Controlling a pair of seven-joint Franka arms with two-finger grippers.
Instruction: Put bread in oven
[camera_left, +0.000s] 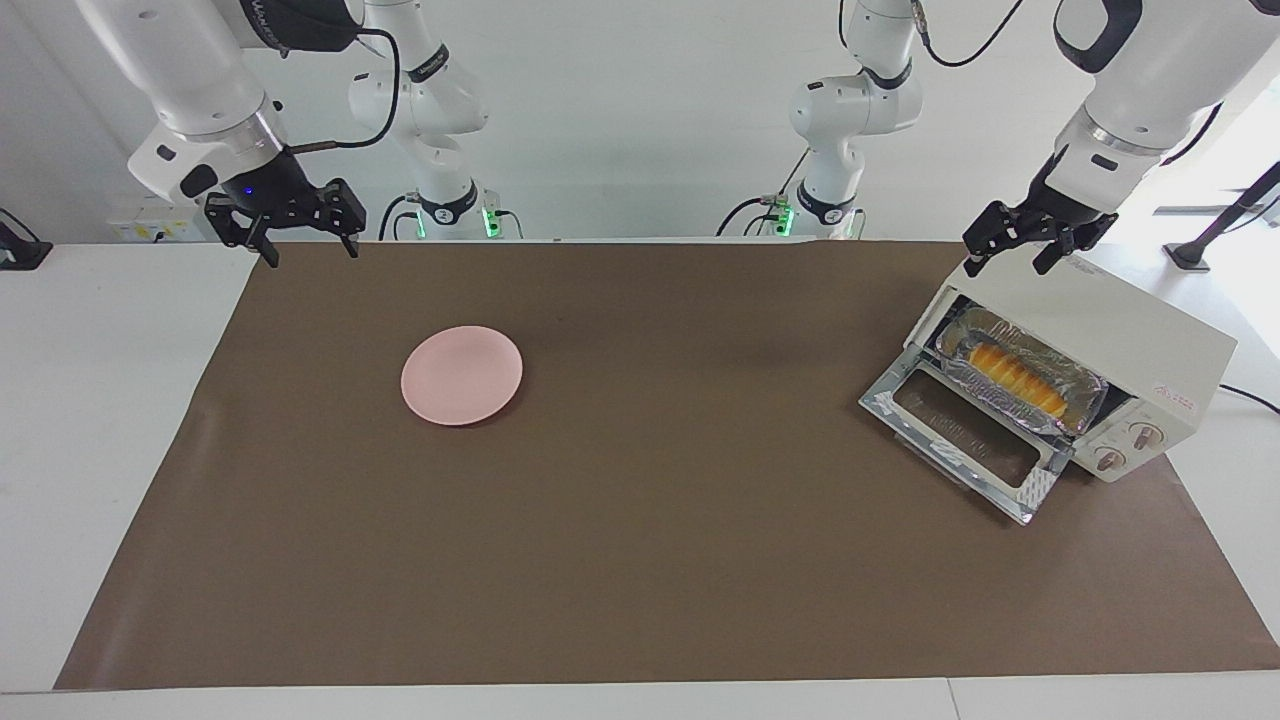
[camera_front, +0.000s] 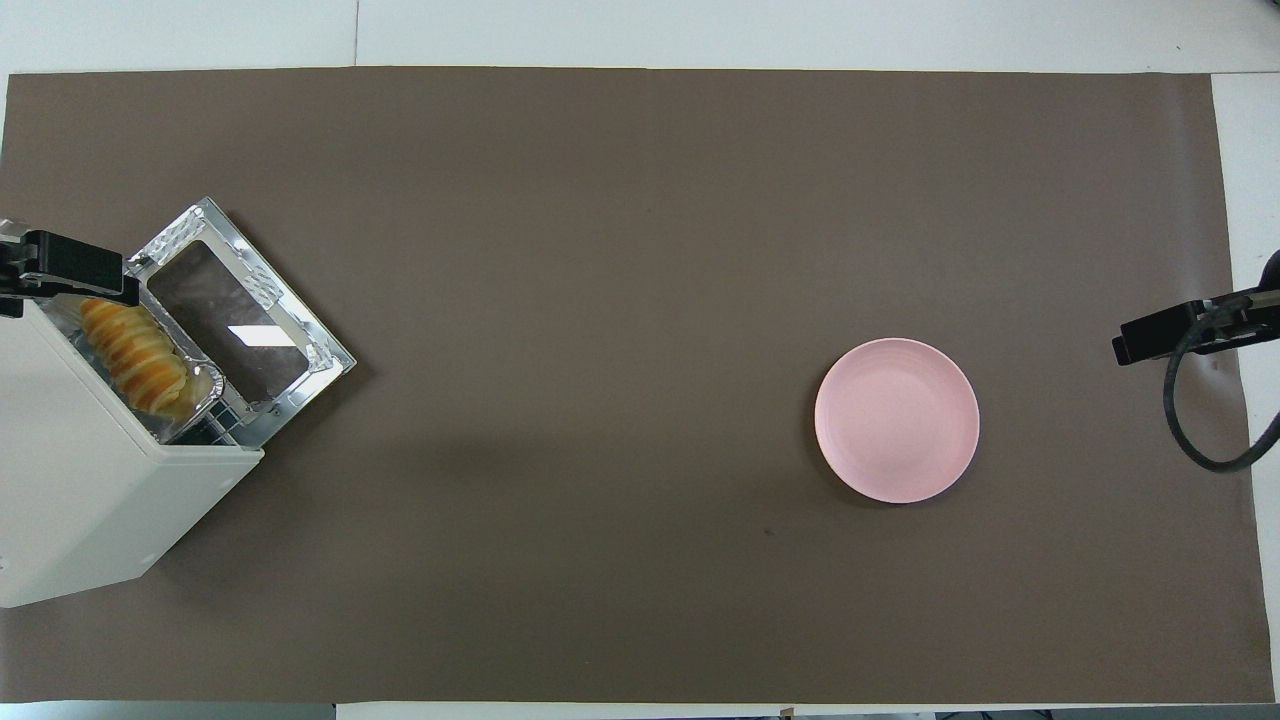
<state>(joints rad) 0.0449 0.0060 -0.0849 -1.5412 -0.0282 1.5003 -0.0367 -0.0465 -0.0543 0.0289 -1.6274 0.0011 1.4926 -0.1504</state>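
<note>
The bread (camera_left: 1012, 375) already lies in a foil tray (camera_left: 1088, 383) on the rack inside the oven (camera_left: 1130, 325), at the right of the facing view and the left edge of the overhead view. The drop-down door (camera_left: 962, 432) hangs fully open, flat toward the middle of the surface (camera_left: 650, 520).

The left pincer (camera_left: 1008, 250) hovers with fingers apart and empty over the oven's top corner, upper right of the facing view. The right pincer (camera_left: 308, 240) waits, also open and empty, at the upper left of that view, over the edge of the brown mat, well apart from the pink plate (camera_left: 461, 375).

Judging by this, placing is done and the closing step is in hand. The next move probably calls for the left pincer to come down past the oven's front, get under the door's free edge, and swing it up shut without nudging the tray.
</note>
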